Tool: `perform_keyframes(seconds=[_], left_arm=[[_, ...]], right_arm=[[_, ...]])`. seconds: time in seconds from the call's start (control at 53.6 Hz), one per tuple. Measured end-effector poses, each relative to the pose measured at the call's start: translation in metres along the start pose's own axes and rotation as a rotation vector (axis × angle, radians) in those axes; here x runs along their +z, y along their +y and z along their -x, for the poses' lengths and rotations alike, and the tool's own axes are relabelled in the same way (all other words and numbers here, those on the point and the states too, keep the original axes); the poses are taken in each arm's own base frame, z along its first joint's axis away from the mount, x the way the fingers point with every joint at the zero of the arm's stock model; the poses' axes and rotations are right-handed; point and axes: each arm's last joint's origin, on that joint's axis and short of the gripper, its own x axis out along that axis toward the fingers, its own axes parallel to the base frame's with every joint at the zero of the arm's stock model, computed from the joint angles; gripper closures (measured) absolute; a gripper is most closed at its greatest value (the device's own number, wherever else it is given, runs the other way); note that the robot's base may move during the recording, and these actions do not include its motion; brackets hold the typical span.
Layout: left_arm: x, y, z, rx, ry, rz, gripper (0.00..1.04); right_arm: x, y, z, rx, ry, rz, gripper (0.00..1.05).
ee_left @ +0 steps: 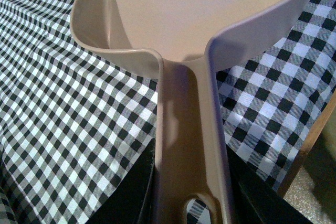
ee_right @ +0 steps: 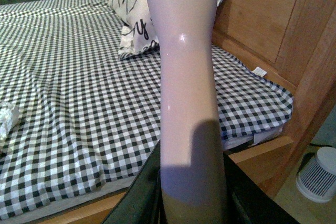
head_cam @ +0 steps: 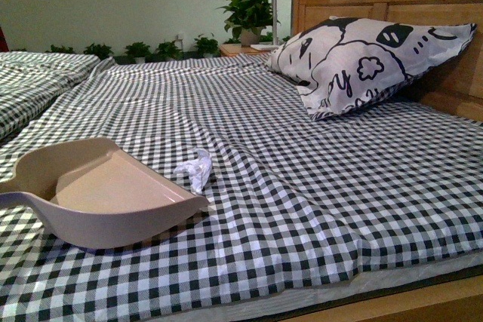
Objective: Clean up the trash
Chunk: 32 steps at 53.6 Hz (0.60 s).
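Dustpan (head_cam: 106, 194) in left fingers (ee_left: 134, 198), trash (head_cam: 195, 169) beside rim; right fingers (ee_right: 144, 198) grip pale handle (ee_right: 184, 77).

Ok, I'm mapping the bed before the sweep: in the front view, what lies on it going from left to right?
Dustpan → crumpled paper wad → pillow.

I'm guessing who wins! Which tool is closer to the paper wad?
Left, probably: left tool grips the dustpan beside the wad; right tool sits farther, near the bed's edge.
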Motion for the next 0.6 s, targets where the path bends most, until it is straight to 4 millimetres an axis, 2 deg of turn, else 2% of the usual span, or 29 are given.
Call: perform_keyframes(seconds=[0.597], left_arm=[[-0.0058, -0.0053, -0.0067, -0.045, 0.021, 0.030, 0.76]], right_arm=[[0.0000, 0.0000, 0.0000, 0.000, 0.000, 0.000, 0.84]])
